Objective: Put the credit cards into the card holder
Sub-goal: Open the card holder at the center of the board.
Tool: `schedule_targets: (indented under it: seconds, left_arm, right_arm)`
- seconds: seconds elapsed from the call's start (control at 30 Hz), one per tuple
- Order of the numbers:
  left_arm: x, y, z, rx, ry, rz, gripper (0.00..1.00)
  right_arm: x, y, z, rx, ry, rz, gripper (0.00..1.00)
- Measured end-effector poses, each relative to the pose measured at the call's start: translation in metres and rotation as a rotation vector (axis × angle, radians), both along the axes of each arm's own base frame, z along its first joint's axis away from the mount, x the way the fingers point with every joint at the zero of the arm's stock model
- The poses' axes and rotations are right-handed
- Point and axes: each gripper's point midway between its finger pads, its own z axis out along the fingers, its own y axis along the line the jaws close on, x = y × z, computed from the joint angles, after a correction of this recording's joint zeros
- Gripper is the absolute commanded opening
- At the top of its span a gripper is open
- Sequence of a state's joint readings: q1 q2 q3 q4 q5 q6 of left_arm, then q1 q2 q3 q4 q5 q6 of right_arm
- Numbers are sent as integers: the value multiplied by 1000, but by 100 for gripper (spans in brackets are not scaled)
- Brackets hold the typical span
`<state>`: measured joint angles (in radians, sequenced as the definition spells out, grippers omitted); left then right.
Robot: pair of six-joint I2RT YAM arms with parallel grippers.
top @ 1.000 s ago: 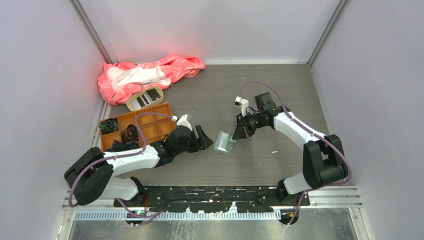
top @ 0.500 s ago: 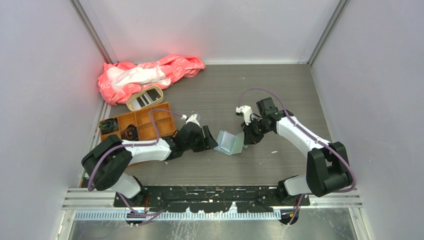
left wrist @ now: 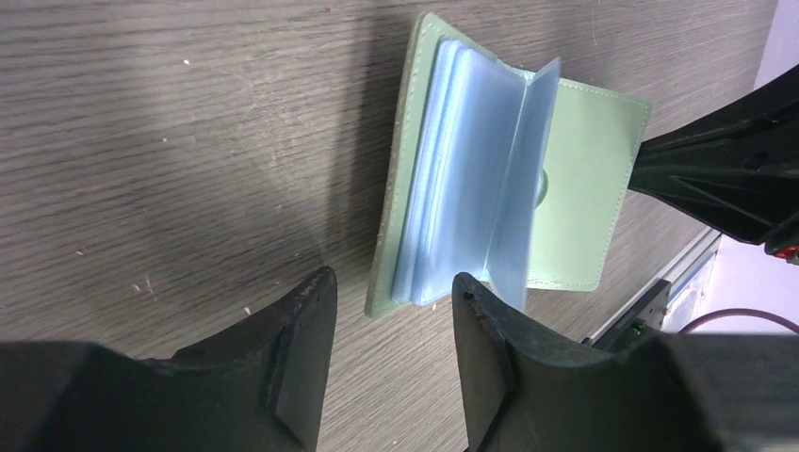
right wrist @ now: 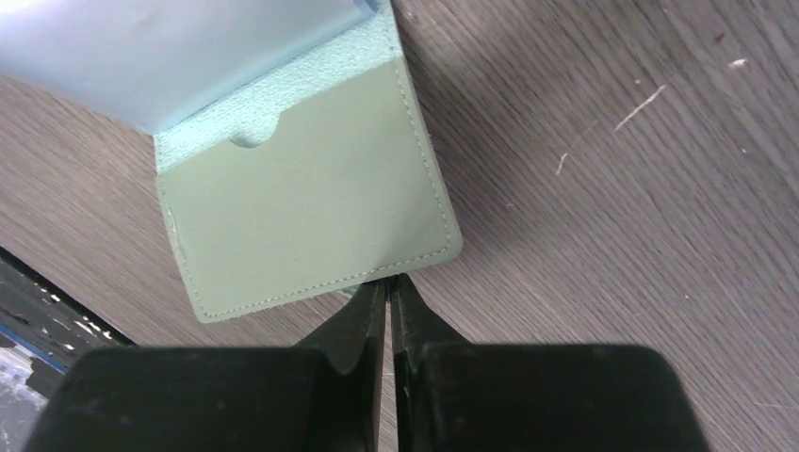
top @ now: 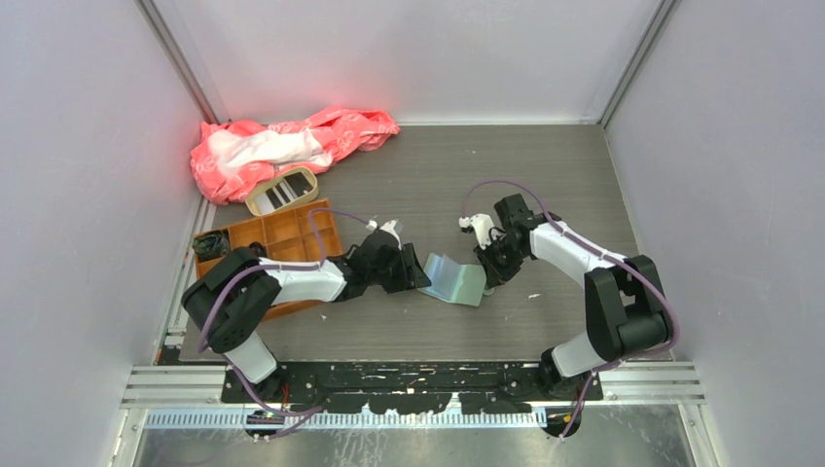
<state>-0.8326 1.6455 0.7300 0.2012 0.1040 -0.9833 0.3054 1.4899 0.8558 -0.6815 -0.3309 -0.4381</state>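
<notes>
Pinching the card holder (right wrist: pixel 311 217) by its edge, the right claw (right wrist: pixel 388 285) faces the left claw (left wrist: pixel 391 282), spread open.

The card holder (top: pixel 455 279) lies on the counter (top: pixel 545 175) between the left end effector (top: pixel 415 277) and the right end effector (top: pixel 492 274). The compartment tray (top: pixel 287 229) sits farther left.

The card holder (top: pixel 455 279) is sage-green, with matching stitching along its edge; its pockets (left wrist: pixel 462 179) are translucent pale blue. The table (top: pixel 545 185) is grey-brown woodgrain. The compartment tray (top: pixel 282 233) is orange, the round-cornered tray (top: pixel 255 202) beige, the crumpled bag (top: pixel 282 146) pink and white.
</notes>
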Motion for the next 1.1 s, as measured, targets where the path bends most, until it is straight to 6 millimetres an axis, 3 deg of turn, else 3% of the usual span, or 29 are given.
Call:
schedule_targets:
  seconds: [0.3,0.47,0.67,1.1]
  left_arm:
    - [17,12,5,-39,18,6,52]
    - [23,0,14,-80,30,-30,52]
    - [18,-4,-1,-73,80,-58,50]
    - [16,-4,-3,-56,110,-62,47]
  right_arm:
    - [4,-7,-6,-46,5,-14,11]
    - [9,-6,-9,-58,20,-22,11]
    - [10,-8,-10,-72,31,-33,11]
    - [17,-23,-17,-175,41,-55,12]
